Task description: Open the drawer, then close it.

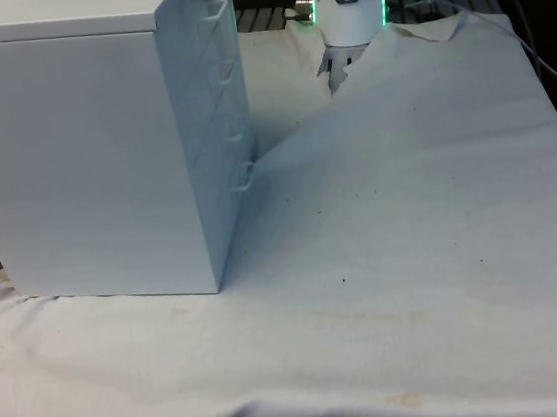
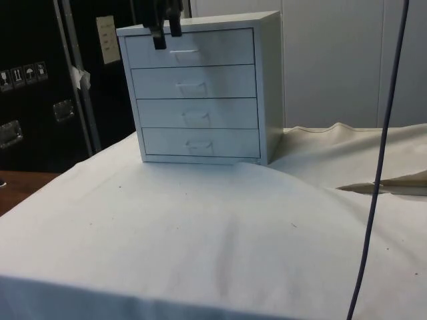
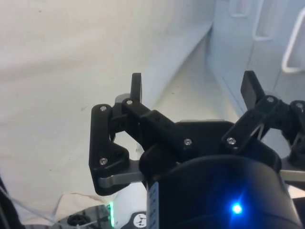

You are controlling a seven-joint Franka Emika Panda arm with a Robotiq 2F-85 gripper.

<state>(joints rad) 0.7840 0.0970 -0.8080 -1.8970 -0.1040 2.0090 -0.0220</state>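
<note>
A white chest of drawers (image 1: 81, 150) stands on the table at the front view's left, its drawer fronts turned to the front view's right. In the side view its front (image 2: 197, 97) shows several drawers, all pushed in. The top drawer (image 2: 213, 48) has a small white handle (image 2: 183, 53). My black gripper (image 2: 167, 37) hangs high in front of the top drawer's left end, just left of that handle. In the wrist view the gripper (image 3: 193, 88) is open with nothing between its fingers, and the drawer handles (image 3: 293, 47) pass close beside one fingertip (image 3: 249, 86).
The white cloth (image 1: 412, 233) covers the table and lies in folds near the robot's base (image 1: 346, 9). A dark cable (image 2: 380, 167) hangs down at the side view's right. Open cloth stretches in front of the chest.
</note>
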